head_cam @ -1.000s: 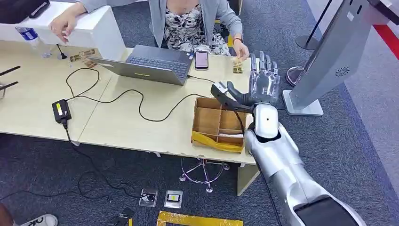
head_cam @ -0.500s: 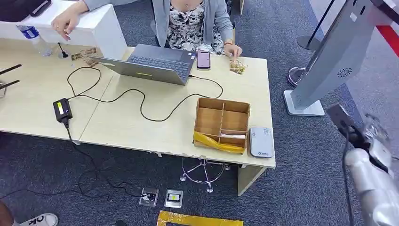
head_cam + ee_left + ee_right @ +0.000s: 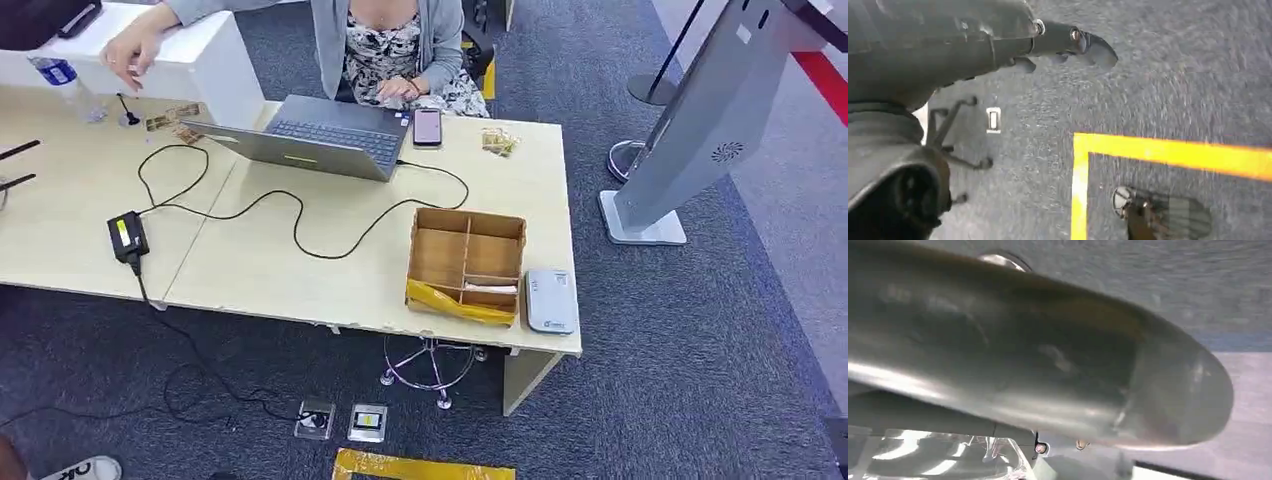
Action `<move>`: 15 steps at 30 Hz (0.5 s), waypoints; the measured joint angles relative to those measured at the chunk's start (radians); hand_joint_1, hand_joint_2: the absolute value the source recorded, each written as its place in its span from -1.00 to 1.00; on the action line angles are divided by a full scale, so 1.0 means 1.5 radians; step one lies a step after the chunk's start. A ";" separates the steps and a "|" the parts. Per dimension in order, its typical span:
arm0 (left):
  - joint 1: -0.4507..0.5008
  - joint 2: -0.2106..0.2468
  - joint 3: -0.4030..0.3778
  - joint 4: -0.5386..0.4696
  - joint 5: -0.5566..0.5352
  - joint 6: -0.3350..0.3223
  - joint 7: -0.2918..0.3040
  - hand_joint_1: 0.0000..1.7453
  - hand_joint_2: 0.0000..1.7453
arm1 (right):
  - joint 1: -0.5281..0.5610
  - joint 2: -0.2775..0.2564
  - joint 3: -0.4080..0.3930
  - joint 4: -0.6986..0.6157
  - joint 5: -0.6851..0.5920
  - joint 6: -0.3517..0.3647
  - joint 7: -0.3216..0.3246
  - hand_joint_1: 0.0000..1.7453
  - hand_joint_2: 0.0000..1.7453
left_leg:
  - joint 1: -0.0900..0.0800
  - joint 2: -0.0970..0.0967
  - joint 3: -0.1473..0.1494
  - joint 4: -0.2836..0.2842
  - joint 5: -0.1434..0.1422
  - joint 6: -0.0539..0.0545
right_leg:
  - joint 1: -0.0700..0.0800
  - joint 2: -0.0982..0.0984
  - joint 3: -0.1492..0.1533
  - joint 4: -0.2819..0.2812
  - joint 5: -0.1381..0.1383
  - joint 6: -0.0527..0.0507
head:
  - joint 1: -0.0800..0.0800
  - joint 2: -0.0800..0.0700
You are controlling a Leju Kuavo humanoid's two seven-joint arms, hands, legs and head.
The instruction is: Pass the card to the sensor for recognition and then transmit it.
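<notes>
Floor, nearest: dark carpet with a strip of yellow tape (image 3: 420, 466), two floor sockets (image 3: 342, 421) and a stool base (image 3: 430, 366), all on the near side of the box.
Left hand (image 3: 998, 40): hangs over carpet and a yellow taped corner; thumb stretched out, nothing seen in it; whether the fingers lie apart or together I cannot tell.
Right hand (image 3: 1048, 365): a blurred grey thumb close to the lens; its hold cannot be told.
Surface (image 3: 260, 270): pale wood.
Box (image 3: 467, 215): open brown cardboard, divided into compartments, at the near edge; yellow tape along its near wall; a white slip (image 3: 492, 288) in a near compartment.
Sensor (image 3: 551, 301): flat grey unit, just right of the box, at the near corner.
Adapter (image 3: 128, 236): black, well left of the box; its cable (image 3: 300, 215) loops past the box to the laptop.
Laptop (image 3: 320, 140): open, beyond and left of the box; phone (image 3: 427, 127) beside it.
Cards (image 3: 497, 142): small pile beyond the box, near the far edge.
Person (image 3: 385, 40): seated beyond the laptop.
Kiosk stand (image 3: 700, 120): grey, on the floor right of the box.
Change: a second ago the right arm reached over the box toward the cards; half a second ago it was low at the right; now it has withdrawn. The person's hand, then at the cards, has pulled back. Cards, box and sensor have stayed put.
</notes>
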 joint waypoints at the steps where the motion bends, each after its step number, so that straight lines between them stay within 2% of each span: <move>1: -0.001 0.002 0.010 0.000 0.007 -0.003 0.000 -1.00 -1.00 | 0.014 0.006 -0.012 0.003 -0.019 -0.006 0.012 -1.00 -1.00 | 0.000 0.000 0.000 0.000 0.000 0.000 | 0.000 0.000 0.000 0.000 0.000 0.000 | 0.000 0.000; 4: 0.000 0.002 0.031 0.000 0.015 -0.014 -0.003 -1.00 -1.00 | 0.044 0.033 -0.052 0.016 -0.055 -0.011 0.043 -1.00 -1.00 | 0.000 -0.001 0.000 0.000 0.000 0.000 | 0.000 -0.001 0.001 0.000 0.000 0.000 | 0.001 0.000; 7: 0.000 0.000 0.046 0.000 0.011 -0.025 -0.004 -1.00 -1.00 | 0.064 0.064 -0.069 0.022 -0.044 -0.030 0.059 -1.00 -1.00 | 0.000 0.000 0.001 0.000 0.000 0.000 | 0.000 0.000 0.001 0.000 0.000 0.000 | 0.000 0.000; 11: -0.001 0.001 0.057 0.000 -0.008 -0.038 -0.035 -1.00 -1.00 | 0.075 0.111 -0.102 0.032 -0.043 -0.084 0.131 -1.00 -1.00 | 0.000 0.001 0.002 0.000 0.000 0.000 | 0.000 0.001 0.002 0.000 0.000 0.000 | 0.000 0.000; 15: -0.001 0.004 0.068 0.000 -0.010 -0.039 -0.045 -1.00 -1.00 | 0.082 0.145 -0.128 0.039 -0.045 -0.096 0.142 -1.00 -1.00 | 0.000 0.001 0.002 0.000 0.000 0.000 | 0.000 0.001 0.001 0.000 0.000 0.000 | 0.000 0.000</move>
